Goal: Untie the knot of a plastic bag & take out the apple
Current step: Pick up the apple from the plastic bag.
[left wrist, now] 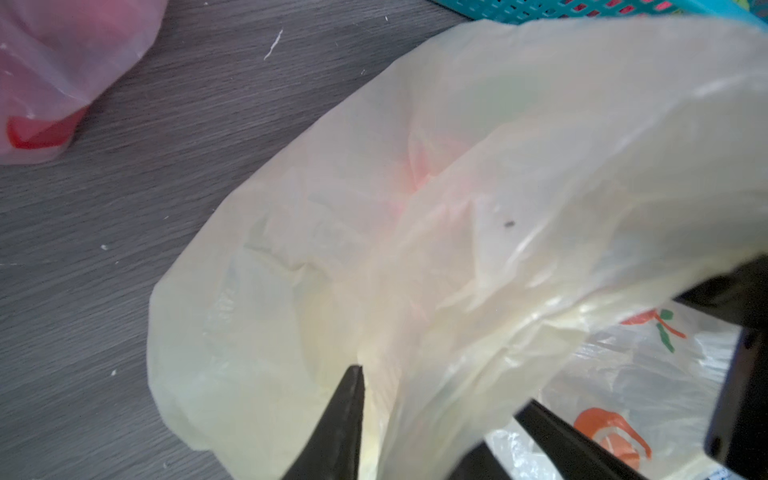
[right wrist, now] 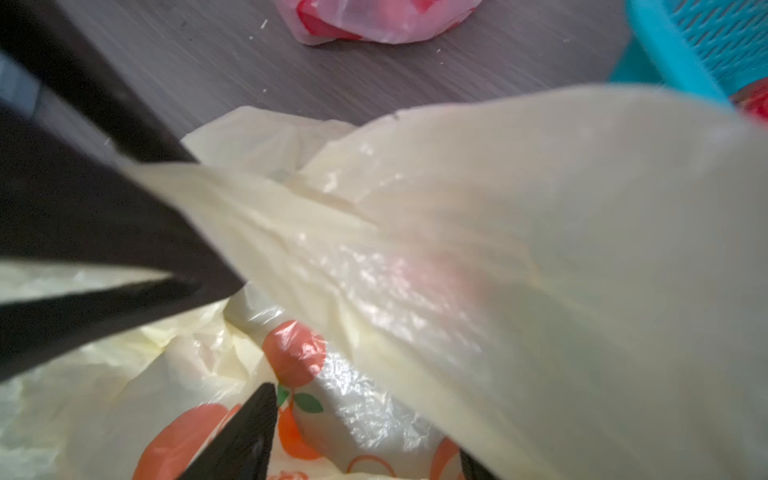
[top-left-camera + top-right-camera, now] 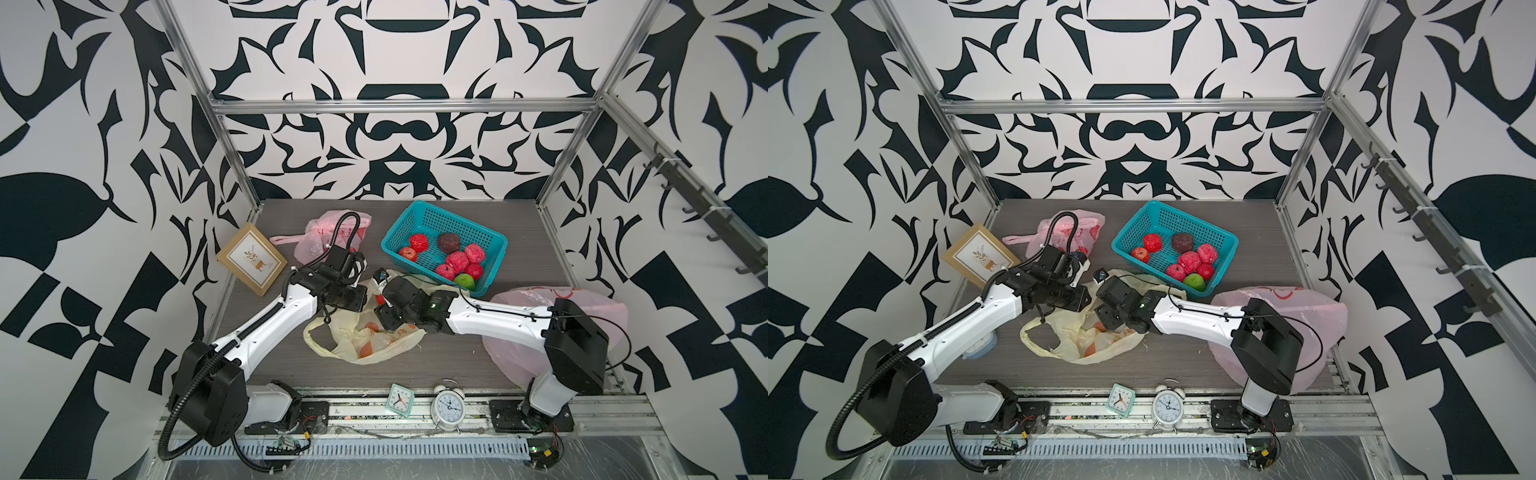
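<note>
The plastic bag (image 3: 351, 338) lay in the middle of the table (image 3: 449, 361), between the 2 arms and just in front of the basket (image 3: 405, 220). It was made of thin, half-transparent film in a pale cream-yellow colour, much wrinkled, with shiny folds where the light fell. An orange fruit print (image 2: 295, 353) with small green leaves decorated its lower side. The mouth of the bag stood open, and 1 handle loop (image 3: 311, 332) lay slack on the table.

Through the film a soft red blur (image 1: 415, 174) showed. I could not tell whether this was the apple, because the plastic made it too unclear.

The left gripper (image 1: 440, 386) had its 2 black, pointed fingers closed on a thick fold of the bag's edge, and the film was lifted and stretched tight from it. The right gripper (image 2: 365, 419) hung over the open mouth with its fingers apart. It held nothing that I could see, and a sheet of film lay across 1 side of it.

The table had a grey surface with fine wood grain. The basket was turquoise plastic mesh, rectangular, with round fruits (image 3: 457, 262) inside. A small pink bag (image 3: 316, 237) of similar thin film lay at the back, and a large pink bag (image 3: 519, 299) lay under the right arm.
</note>
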Robot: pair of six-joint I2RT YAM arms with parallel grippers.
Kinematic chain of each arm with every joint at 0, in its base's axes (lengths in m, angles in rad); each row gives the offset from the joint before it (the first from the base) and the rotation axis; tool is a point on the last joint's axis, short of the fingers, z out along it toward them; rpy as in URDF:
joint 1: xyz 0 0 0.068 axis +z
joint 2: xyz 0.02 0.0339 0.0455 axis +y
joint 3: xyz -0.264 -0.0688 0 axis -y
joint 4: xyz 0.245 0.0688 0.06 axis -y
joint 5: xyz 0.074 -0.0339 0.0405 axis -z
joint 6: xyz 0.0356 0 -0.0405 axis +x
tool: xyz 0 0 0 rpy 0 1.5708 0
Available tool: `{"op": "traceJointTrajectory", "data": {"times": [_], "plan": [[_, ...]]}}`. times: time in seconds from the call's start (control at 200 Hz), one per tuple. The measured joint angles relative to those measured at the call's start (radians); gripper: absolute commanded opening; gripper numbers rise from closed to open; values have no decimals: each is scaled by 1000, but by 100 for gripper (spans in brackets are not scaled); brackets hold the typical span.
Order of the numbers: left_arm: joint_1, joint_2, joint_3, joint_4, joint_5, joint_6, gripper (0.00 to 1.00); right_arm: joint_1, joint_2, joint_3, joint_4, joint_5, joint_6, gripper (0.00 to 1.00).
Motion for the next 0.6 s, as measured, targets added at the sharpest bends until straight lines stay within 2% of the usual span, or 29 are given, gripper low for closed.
{"op": "traceJointTrajectory", "data": {"times": [0.6], "plan": [[2,12,0,7,16,2,30,-55,230,137,-1,48,-13,78]]}}
